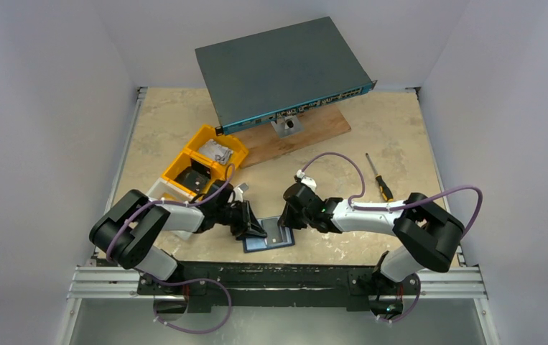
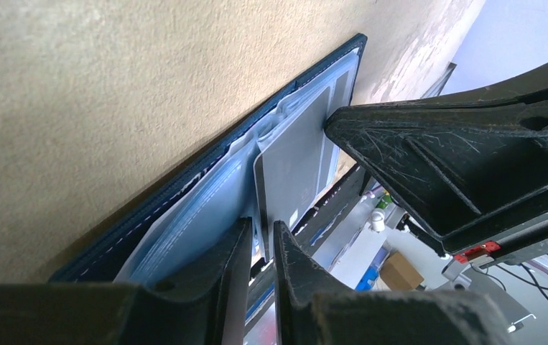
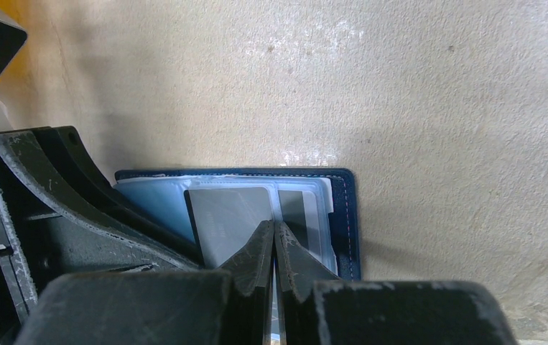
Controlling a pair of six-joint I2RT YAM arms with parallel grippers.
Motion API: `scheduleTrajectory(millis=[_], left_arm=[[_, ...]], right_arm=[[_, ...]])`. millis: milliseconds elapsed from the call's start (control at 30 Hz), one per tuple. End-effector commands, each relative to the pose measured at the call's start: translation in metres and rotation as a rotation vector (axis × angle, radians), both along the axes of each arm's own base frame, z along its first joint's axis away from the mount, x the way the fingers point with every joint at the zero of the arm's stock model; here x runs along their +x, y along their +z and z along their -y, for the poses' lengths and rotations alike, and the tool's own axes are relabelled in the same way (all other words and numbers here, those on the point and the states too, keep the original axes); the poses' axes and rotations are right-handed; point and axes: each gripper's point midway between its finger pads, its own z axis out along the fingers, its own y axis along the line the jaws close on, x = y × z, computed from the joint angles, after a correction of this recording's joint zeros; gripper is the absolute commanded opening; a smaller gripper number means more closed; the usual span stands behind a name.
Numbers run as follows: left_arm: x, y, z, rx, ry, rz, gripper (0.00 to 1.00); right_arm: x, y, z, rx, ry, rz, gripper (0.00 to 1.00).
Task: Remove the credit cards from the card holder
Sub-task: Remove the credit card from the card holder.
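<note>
Here the probably stiff, slick credit card (image 2: 296,165) offers its free edge; left gripper (image 2: 261,228) straddles it, grip unclear; right gripper (image 3: 273,230), clenched, pins card holder (image 3: 347,215).

A: Where's the top cam looking from?
B: It's looking down from above & behind the arm bases (image 1: 161,267), taking in the whole table (image 1: 400,144).
A: Wrist cams?
B: You're getting both v. close, skimming low over the tabletop. Both are framing the open card holder (image 1: 260,244) from opposite sides.
</note>
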Motion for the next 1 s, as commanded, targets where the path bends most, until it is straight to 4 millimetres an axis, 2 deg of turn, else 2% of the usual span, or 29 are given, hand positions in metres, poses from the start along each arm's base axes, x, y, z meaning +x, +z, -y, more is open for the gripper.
scheduleTrajectory(millis=[0, 300, 467, 767, 967], left_arm=[[0.007, 0.005, 0.001, -0.03, 0.027, 0.027, 0.15], [0.009, 0.01, 0.005, -0.07, 0.034, 0.034, 0.0], [0.008, 0.011, 0.003, -0.066, 0.041, 0.033, 0.0], [0.005, 0.0, -0.025, 0.056, 0.056, 0.047, 0.0], [0.003, -0.003, -0.03, 0.076, 0.055, 0.049, 0.0]], right_arm=[[-0.018, -0.04, 0.038, -0.161, -0.008, -0.08, 0.0], [-0.019, -0.042, 0.038, -0.161, -0.007, -0.086, 0.0], [-0.019, -0.043, 0.041, -0.168, -0.014, -0.088, 0.0], [-0.019, -0.046, 0.052, -0.172, -0.039, -0.093, 0.0], [-0.019, -0.047, 0.052, -0.172, -0.038, -0.095, 0.0]])
